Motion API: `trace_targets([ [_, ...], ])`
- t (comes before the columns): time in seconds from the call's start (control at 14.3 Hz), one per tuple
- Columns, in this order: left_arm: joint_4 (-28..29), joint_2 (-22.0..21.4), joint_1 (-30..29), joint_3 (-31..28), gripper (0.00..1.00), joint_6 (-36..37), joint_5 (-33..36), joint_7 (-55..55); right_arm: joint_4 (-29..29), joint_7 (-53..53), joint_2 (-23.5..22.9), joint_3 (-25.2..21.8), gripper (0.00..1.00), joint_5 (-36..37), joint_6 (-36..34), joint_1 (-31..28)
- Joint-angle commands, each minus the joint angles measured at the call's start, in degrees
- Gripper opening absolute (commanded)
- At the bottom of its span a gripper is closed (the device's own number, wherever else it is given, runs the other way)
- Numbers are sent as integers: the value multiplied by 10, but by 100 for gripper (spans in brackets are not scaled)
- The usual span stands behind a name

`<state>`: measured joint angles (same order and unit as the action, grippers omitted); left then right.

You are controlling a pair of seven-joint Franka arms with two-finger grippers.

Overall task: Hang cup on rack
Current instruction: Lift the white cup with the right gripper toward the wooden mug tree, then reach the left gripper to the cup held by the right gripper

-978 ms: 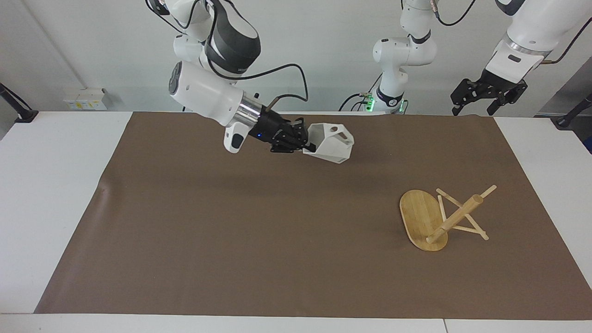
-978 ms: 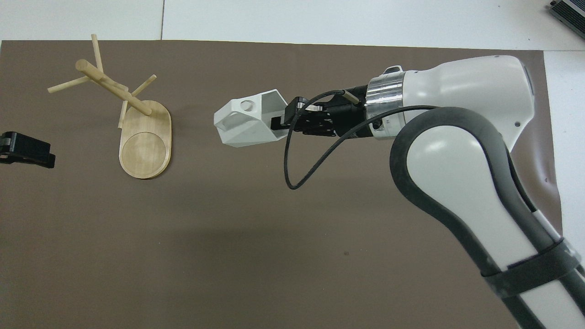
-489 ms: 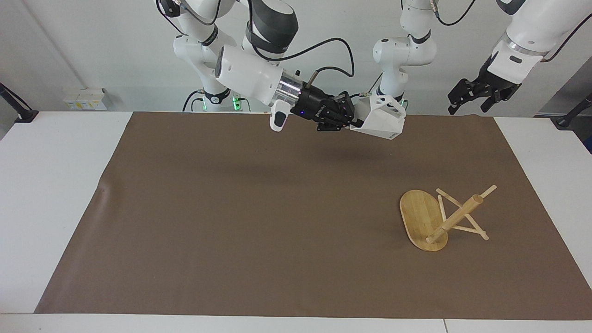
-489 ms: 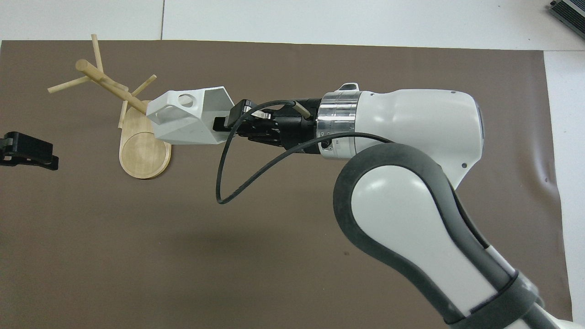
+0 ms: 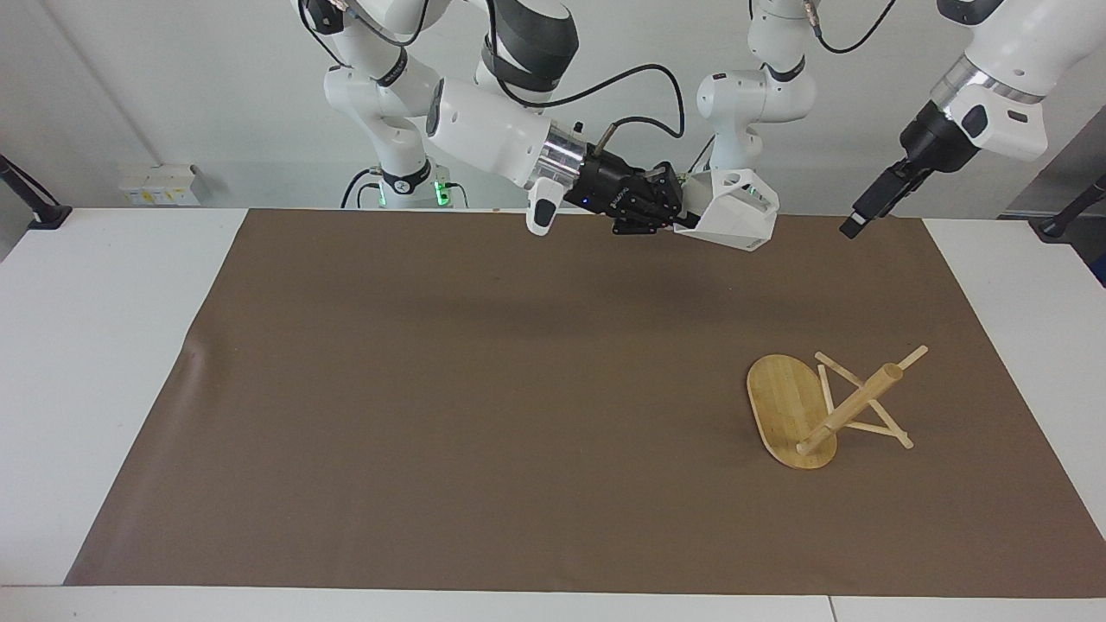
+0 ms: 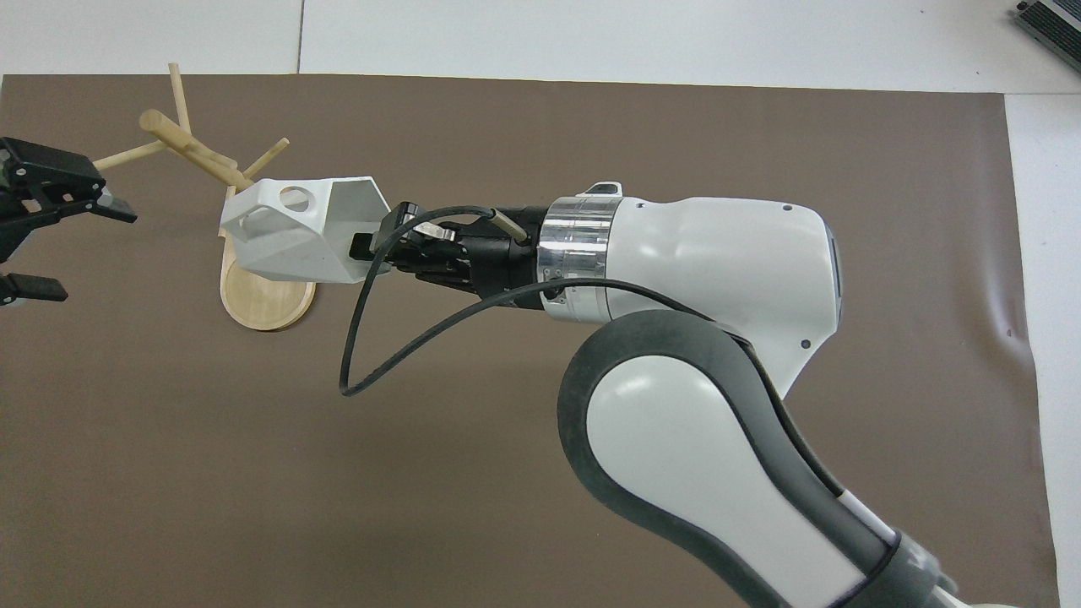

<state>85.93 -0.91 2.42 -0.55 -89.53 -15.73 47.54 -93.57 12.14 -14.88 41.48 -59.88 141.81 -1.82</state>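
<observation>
My right gripper is shut on the rim wall of the white faceted cup and holds it on its side, high in the air. The cup's handle with the round hole faces up. In the overhead view the cup covers part of the rack's oval base, while the right gripper sits just beside it. The bamboo rack stands on the mat toward the left arm's end, well below the cup. My left gripper is open and empty, raised over the mat's edge near the rack.
A brown mat covers most of the white table. A black cable loops down from the right wrist. The right arm's bulky forearm stretches across the middle of the mat.
The right gripper has lifted the cup and carried it toward the left arm's end, up to the rack. The left gripper has turned and moved in over the mat's edge.
</observation>
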Motion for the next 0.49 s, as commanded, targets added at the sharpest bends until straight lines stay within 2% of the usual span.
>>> trace_targets([
  [0.0, 7, -2, -9, 7, 100, -16, -32, 131, -6, 3, 0, 8, 0, -17, 9, -6],
  [0.21, 3, 12, -3, 12, 100, -14, -71, 278, -8, 3, 0, 8, 0, -16, 8, -6],
  [0.42, -29, 55, -2, 18, 100, 2, -127, 428, -9, 3, 0, 8, 0, -16, 7, -7],
])
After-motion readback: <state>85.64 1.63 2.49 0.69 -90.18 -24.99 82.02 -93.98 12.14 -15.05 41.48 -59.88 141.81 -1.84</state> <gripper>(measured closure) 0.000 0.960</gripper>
